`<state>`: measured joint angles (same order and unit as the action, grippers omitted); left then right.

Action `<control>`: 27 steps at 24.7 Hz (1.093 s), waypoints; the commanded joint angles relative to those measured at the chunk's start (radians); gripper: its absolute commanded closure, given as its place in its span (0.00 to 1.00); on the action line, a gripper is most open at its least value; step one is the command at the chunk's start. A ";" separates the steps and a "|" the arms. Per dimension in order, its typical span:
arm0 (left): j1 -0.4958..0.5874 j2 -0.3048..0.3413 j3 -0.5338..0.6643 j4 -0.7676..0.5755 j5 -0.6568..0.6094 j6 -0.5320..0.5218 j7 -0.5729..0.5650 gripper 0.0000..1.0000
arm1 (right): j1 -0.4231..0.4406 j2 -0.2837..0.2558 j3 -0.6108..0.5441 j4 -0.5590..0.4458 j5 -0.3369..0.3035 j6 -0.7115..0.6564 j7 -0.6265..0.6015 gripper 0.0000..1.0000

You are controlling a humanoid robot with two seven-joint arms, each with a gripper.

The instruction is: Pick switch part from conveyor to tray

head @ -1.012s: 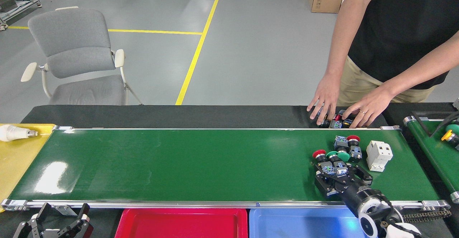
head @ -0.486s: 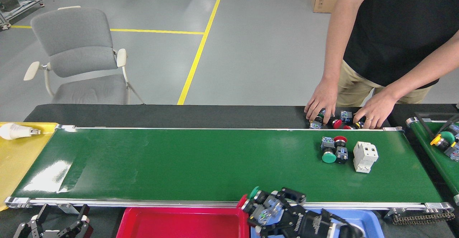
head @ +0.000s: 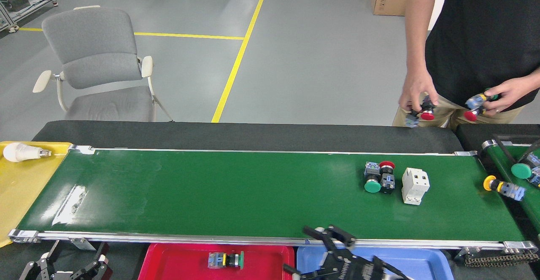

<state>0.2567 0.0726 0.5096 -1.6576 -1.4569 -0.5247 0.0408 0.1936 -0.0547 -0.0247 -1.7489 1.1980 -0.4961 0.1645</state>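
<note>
A switch part (head: 226, 259) with a green button is seen lying on its side in the red tray (head: 168, 263) at the bottom centre of the frame, touched by nothing. Just right of it, the right gripper (head: 314, 248) is seen over the edge of the blue tray (head: 422, 263), its jaws spread wide and empty. 0.5 s ago the same jaws were clamped on a cluster of switch parts at the tray edge; that hold has since been released. At the bottom left corner the left gripper (head: 67, 265) is partly cropped, with fingers apart and nothing between them. On the conveyor (head: 211, 191), 2 more switches (head: 379, 177) and a white block (head: 415, 186) have drifted slightly leftward. The person's hands (head: 415, 96) have been lifted off the black surface, switches now held in both.
</note>
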 commanded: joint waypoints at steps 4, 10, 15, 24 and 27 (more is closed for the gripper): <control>-0.002 0.003 0.003 -0.014 0.000 0.006 0.004 0.00 | 0.136 0.012 -0.127 -0.020 0.040 0.356 -0.250 0.01; -0.010 0.003 -0.011 -0.010 -0.002 0.005 0.004 0.00 | 0.072 0.010 -0.116 -0.012 0.077 0.395 -0.224 0.01; -0.019 0.007 -0.025 -0.007 -0.003 0.005 0.004 0.00 | -0.160 0.052 0.026 0.120 0.206 0.485 -0.114 0.01; -0.030 0.013 -0.025 -0.004 -0.003 0.005 0.004 0.00 | -0.356 0.058 0.216 0.292 0.212 0.636 -0.039 0.30; -0.031 0.015 -0.025 -0.004 -0.003 0.005 0.004 0.00 | -0.361 0.049 0.224 0.315 0.207 0.630 -0.037 0.62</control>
<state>0.2341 0.0743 0.4835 -1.6530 -1.4587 -0.5209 0.0402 -0.1465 0.0019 0.1982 -1.4309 1.4075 0.1310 0.1230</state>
